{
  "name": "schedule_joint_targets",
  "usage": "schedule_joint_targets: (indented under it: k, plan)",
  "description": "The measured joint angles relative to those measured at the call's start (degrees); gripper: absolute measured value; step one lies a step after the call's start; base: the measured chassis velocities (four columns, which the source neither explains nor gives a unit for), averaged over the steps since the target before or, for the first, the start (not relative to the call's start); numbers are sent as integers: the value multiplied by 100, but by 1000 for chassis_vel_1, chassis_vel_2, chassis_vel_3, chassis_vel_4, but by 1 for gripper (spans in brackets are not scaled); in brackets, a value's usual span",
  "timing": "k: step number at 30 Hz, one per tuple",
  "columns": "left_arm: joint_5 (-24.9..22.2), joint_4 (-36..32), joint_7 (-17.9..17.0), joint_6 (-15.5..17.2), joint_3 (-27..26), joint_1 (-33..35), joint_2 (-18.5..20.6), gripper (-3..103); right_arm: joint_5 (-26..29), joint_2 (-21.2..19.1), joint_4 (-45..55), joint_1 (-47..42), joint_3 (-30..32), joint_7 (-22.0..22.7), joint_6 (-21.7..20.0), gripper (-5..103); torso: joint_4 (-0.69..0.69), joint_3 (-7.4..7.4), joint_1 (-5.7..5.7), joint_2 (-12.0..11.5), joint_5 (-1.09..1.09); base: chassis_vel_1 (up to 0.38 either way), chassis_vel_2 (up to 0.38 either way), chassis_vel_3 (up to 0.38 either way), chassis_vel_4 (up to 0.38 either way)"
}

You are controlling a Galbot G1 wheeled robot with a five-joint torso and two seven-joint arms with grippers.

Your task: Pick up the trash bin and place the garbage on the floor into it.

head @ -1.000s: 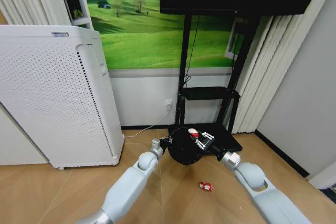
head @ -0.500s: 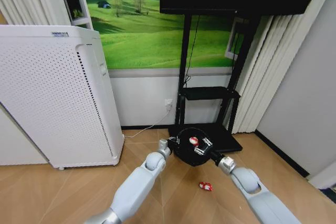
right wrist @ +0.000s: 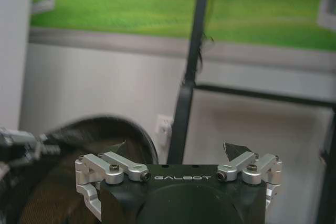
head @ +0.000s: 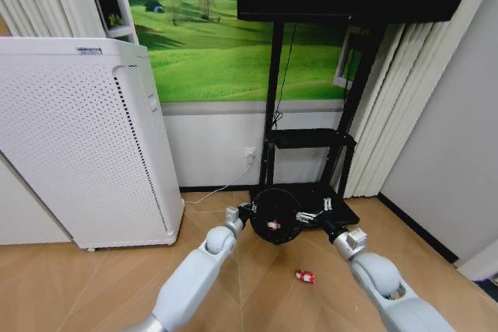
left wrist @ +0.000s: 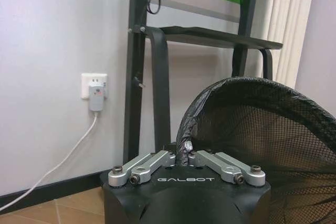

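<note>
Floor litter: we see one red-and-white piece (head: 304, 276) lying on the floor (head: 257, 285), between our two forearms, not yet collected
Change: half a second ago the right gripper (head: 313, 212) held a red-and-white piece over the trash bin (head: 275, 216); now its fingers are spread and empty, and that piece (head: 273, 225) lies inside
Meaning: we judge one item deposited, at least one left
Left gripper (left wrist: 185, 150): clenched on the bin's mesh rim, bin held up off the floor
Surroundings: TV stand (head: 307, 192) just behind the bin, white appliance (head: 85, 145) to our left; both crowd any forward reach
</note>
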Motion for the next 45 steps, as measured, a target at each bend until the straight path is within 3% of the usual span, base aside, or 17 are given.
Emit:
schedule_joint_targets:
  k: [5, 9, 27, 33, 35, 38, 39, 40, 41, 42, 43, 45]
  plan:
    - [0, -93, 3, 0, -51, 98, 37, 4, 238, 366, -377, -371, -21, 317, -309, 100, -1, 0, 0, 0, 0, 0, 0, 0, 0]
    - [-6, -169, 7, 0, -60, 108, 82, 4, -23, 1041, -1332, -663, -100, 257, 60, 100, -3, 0, 0, 0, 4, 0, 0, 0, 0]
    - [-8, -153, 32, -8, -22, 14, 76, 4, -22, 1174, -1481, -696, 35, 123, 207, 100, -1, 0, 0, 0, 1, -51, -55, 55, 46]
    - [-11, -160, 43, -11, -22, 12, 77, 4, -367, 1211, -1556, -692, 37, 181, 282, 100, -4, 1, 0, 0, 1, -191, -185, 204, 187]
    - [-17, -197, 46, -12, -22, 23, 80, 4, -954, 1156, -1915, -547, 46, -58, 582, 100, -3, 0, 0, 0, 3, -137, -154, 116, 130]
    - [-19, -207, 46, -12, -22, 30, 87, 4, -1223, 1085, -2098, -485, 47, -312, 741, 100, -3, 0, 0, 0, 3, -78, -109, 49, 35]
    - [-19, -214, 49, -12, -22, 37, 96, 4, -1585, 994, -2291, -393, 50, -575, 926, 100, -2, 1, 0, 0, 4, 0, 0, 0, 0]
    - [-19, -228, 47, -12, -23, 57, 104, 4, -2351, 895, -2702, -70, 191, -1309, 1343, 100, -3, 1, 0, 0, 4, -5, 31, -67, -13]
    - [-18, -237, 49, -12, -24, 71, 104, 4, -2685, 806, -2898, 133, 230, -1644, 1468, 100, 2, 0, 0, 0, 3, 49, 31, -27, -59]
    - [-9, -273, 34, -12, -29, 111, 105, 4, -2949, 519, -3225, 452, 144, -2036, 1521, 100, 3, 1, 0, 0, 1, 78, 61, -27, -34]
    - [-9, -273, 34, -12, -29, 111, 105, 4, -2949, 519, -3225, 452, 144, -2036, 1521, 100, 3, 1, 0, 0, 1, 78, 61, -27, -34]
    - [7, -307, 29, -12, -33, 152, 93, 4, -3120, 318, -3457, 698, 13, -2473, 1525, 100, 4, 1, 0, 0, 2, 54, 60, -25, -40]
